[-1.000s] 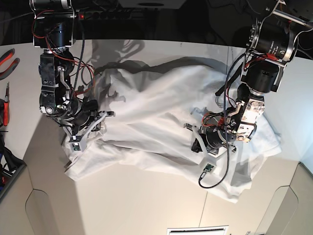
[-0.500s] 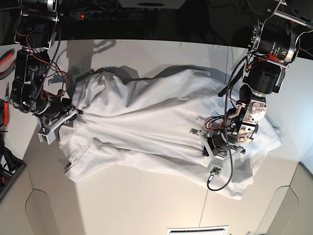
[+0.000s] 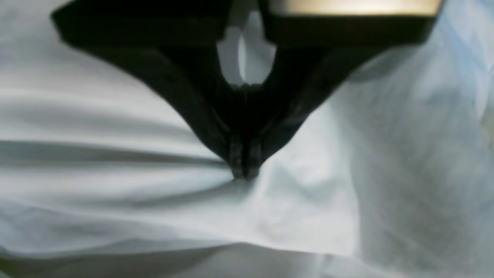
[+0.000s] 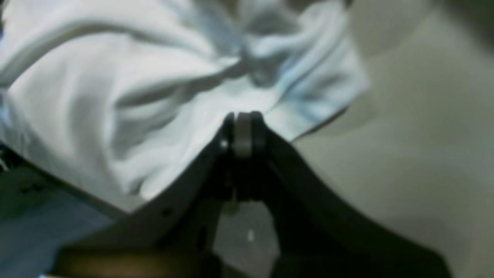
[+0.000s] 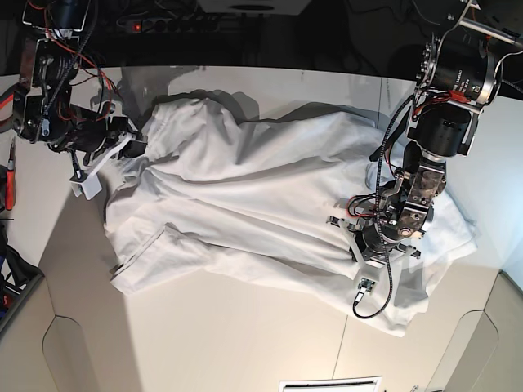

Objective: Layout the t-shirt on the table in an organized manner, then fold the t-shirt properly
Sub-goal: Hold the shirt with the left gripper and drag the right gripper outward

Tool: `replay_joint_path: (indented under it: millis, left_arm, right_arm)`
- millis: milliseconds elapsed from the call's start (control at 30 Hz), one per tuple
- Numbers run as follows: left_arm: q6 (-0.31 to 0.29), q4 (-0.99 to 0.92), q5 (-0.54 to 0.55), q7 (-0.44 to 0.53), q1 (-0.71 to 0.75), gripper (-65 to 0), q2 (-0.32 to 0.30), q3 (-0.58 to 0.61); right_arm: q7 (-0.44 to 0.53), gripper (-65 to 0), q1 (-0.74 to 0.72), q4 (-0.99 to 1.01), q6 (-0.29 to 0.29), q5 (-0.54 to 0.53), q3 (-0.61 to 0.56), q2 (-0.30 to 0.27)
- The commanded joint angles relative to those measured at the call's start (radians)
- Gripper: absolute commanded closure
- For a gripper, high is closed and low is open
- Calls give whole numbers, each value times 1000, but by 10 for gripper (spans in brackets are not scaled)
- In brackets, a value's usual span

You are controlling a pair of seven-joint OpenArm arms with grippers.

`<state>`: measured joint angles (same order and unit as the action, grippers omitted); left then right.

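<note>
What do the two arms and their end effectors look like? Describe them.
Both arms are black, chunky cylindrical joints with exposed red and black cables. The left end effector and right end effector have pale grey bodies carrying small green circuit-board cameras; up close the tapered fingers look black.

Far edge, behind the worktop: I see a dark power strip [image 5: 184,24] with a small red light [image 5: 136,27].
Left edge, upper: I see red-handled pliers [image 5: 10,96], partly cut off by the frame.
Left edge, middle: I see a red-handled tool [image 5: 8,184] lying upright along the border; I cannot tell its kind.
Bottom edge, centre: I see a white slotted panel [image 5: 330,384], only its top strip showing.
</note>
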<state>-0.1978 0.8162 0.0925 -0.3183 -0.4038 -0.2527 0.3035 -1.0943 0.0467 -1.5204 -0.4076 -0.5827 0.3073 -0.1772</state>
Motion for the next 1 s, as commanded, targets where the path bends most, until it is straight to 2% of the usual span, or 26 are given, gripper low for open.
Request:
replay_joint_path:
  millis: [0, 200, 267, 333, 367, 467, 567, 733, 967]
  left_arm:
    - [11, 6, -9, -22, -21, 0, -11, -3]
    - [11, 6, -9, -20, -26, 0, -11, -3]
    - [11, 6, -8, -11, -26, 0, -11, -3]
    - [11, 6, -8, -3, -26, 0, -10, -3]
    - [11, 6, -8, 0, -26, 0, -10, -3]
    - [11, 6, -8, 1, -26, 0, -10, -3]
    - [11, 6, -8, 1, -26, 0, -8, -3]
    - [11, 6, -8, 0, -26, 0, -8, -3]
    - [11, 6, -8, 0, -26, 0, -8, -3]
  right_arm:
    - [6, 0, -2, -43, -9, -18, 3, -11]
    - [4, 0, 40, -127, -8, -8, 3, -10]
    - [58, 0, 37, -128, -10, -55, 3, -7]
    - [141, 0, 26, -128, -44, -90, 3, 6]
    - [180, 0, 13, -128, -66, -91, 3, 18]
    - [249, 0, -41, -124, -77, -80, -4, 59]
    - [266, 0, -113, -104, -77, -1, -37, 86]
    - [295, 0, -215, 19, -71, 159, -129, 89]
    - [310, 0, -264, 255, -55, 261, -154, 88]
